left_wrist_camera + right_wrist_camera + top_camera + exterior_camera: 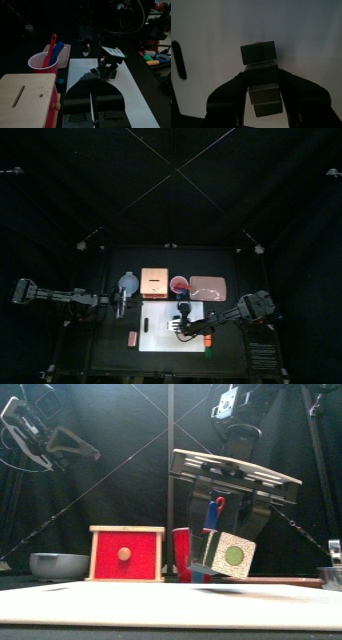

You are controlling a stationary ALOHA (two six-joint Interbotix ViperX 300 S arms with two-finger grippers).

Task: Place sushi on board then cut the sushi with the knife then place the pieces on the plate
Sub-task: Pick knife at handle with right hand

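2 knives (52, 44) (59, 50); 1 ea: cup (41, 63), box (127, 554), roll (259, 54).

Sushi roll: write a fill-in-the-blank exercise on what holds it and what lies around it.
1. The ____ arm's tool is clamped on the sushi roll.
2. The cutting board beneath the roll is ____ in colour.
3. The blue knife stands in a ____ cup.

Missing words: right; white; red.
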